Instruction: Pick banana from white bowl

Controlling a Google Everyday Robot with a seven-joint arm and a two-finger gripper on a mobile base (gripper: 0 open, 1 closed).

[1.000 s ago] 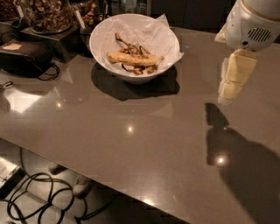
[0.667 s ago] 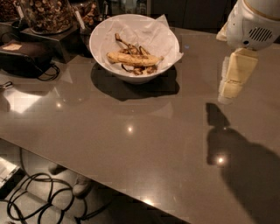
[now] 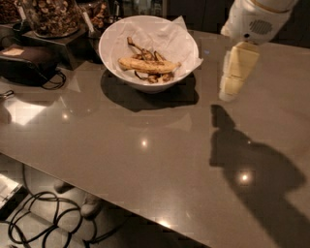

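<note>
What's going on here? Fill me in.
A one-armed robot is set to pick the banana out of the white bowl. The banana lies in the paper-lined bowl among dark peel scraps, untouched. The gripper hangs above the table, to the picture's right of the bowl and apart from it, pointing down with nothing in it. The reach has begun.

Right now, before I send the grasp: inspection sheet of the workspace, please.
Surface: glossy brown table, glare spots, arm shadow at right.
Job's things: banana lies in the white bowl on a paper liner, among dark peel scraps.
Clutter: glass jars of brown snacks and a black device, back left.
Grippers: gripper hangs over the table, right of the bowl, apart from it.
Cables: thin lead by the device; black floor cables, lower left.
Surroundings: dark background; nothing else seen.
</note>
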